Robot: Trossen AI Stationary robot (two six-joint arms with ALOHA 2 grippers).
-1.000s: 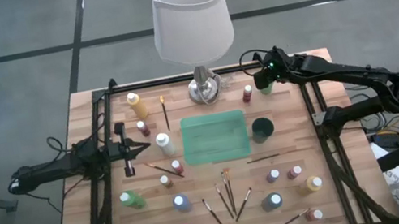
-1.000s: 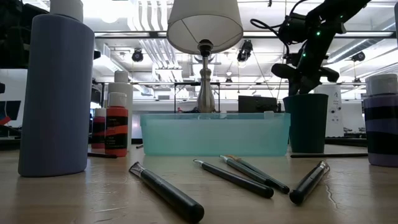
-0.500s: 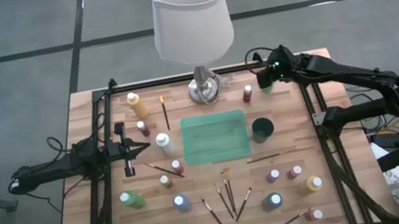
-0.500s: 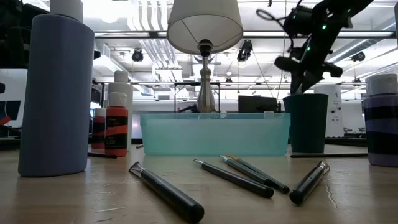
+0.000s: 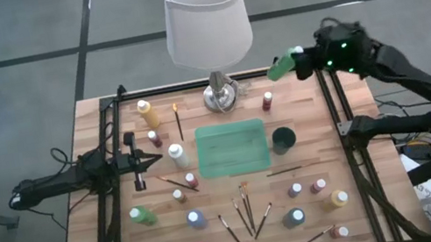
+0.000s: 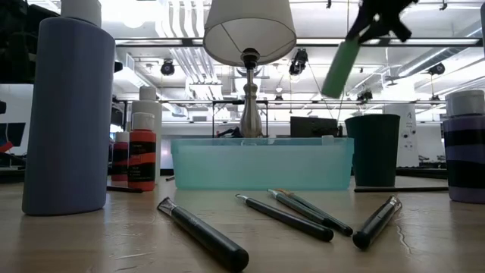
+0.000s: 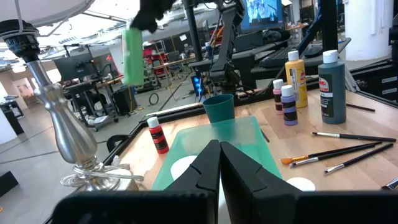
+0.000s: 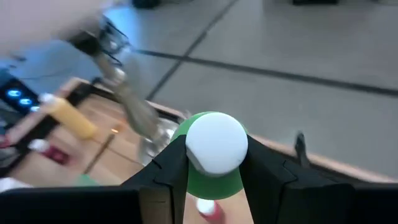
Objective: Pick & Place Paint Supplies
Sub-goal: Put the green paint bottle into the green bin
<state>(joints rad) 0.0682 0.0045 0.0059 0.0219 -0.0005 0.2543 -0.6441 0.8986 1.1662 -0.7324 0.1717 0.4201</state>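
While clamped on a green paint bottle (image 5: 281, 66), the right end effector (image 5: 297, 60) holds it tilted, high off the worktop (image 5: 311, 157); lamp (image 5: 206, 16) just beside, teal tray (image 5: 233, 148) and dark cup (image 5: 284, 138) below. Left end effector (image 5: 151, 159) closed, empty, far across the tray.

Light: bright, even, from ceiling strip lights (image 6: 182, 19) in the low view.
Shadows: faint on the wooden counter (image 5: 312, 162).
Blur: the raised green white-capped paint bottle (image 6: 339, 68) smears; right wrist background soft.

Robotics lab: monitors (image 7: 260, 11), ceiling ducts (image 6: 186, 19).
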